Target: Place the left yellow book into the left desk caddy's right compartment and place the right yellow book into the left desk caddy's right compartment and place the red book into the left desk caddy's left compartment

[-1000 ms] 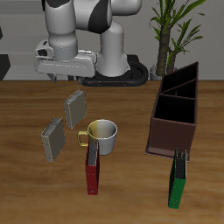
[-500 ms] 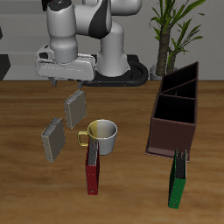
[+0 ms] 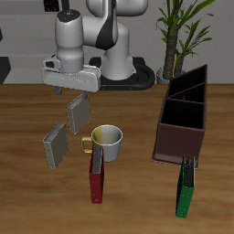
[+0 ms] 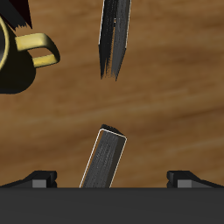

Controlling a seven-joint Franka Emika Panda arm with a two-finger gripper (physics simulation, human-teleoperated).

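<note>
Gripper (image 3: pixel 77 89) hangs above the right yellow book, fingers spread wide. Nothing is grasped.

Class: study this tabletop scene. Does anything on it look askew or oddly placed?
Yes. The green book stands upright in front of the dark-brown caddy instead of lying flat. The red book stands on edge in front of the mug. Nothing looks spilled or damaged.
</note>
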